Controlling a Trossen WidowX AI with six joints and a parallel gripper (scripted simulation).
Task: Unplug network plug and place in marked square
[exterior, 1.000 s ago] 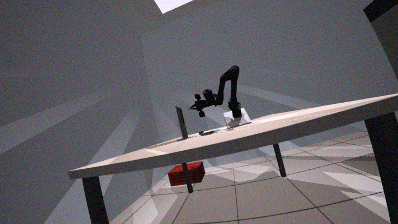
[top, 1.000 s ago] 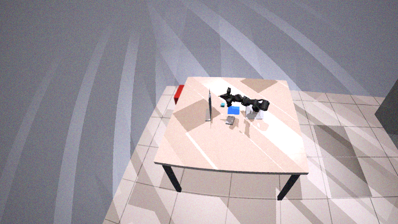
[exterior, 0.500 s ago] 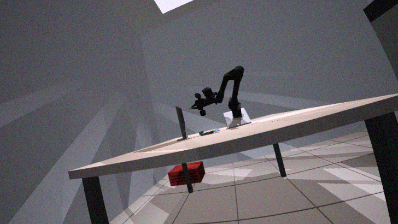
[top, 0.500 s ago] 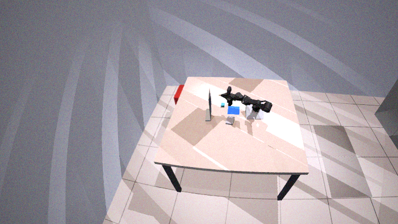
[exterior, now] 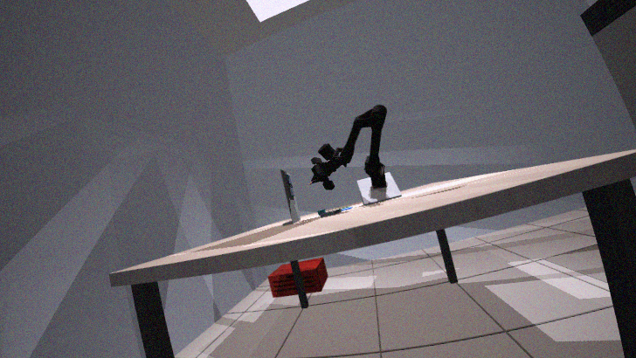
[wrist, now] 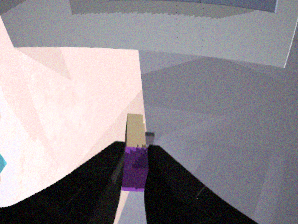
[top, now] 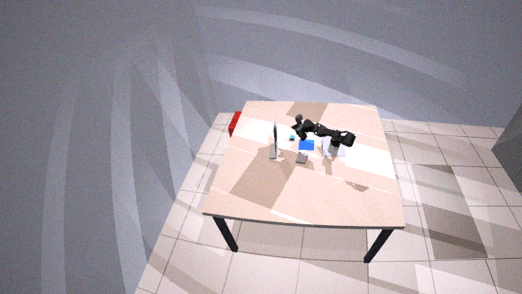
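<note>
My gripper [top: 293, 127] [exterior: 311, 182] [wrist: 136, 153] is shut on the plug and holds it in the air above the table, clear of the panel. The plug [wrist: 134, 170] is purple with a beige front end, which points forward past the fingertips in the wrist view. Its thin tab cannot be made out clearly. The upright grey panel [top: 275, 135] [exterior: 286, 184] [wrist: 200, 40] stands in front of the gripper. The blue marked square [top: 305, 145] [exterior: 346, 209] lies flat on the table between the panel and the arm's base.
A small teal cube [top: 292, 138] [wrist: 2, 163] lies between the panel and the blue square. A flat grey-brown block [top: 301, 158] lies beside the square. The arm's pale base plate [top: 340, 151] [exterior: 366, 196] is behind it. A red crate [top: 234, 122] [exterior: 315, 271] is beyond the table.
</note>
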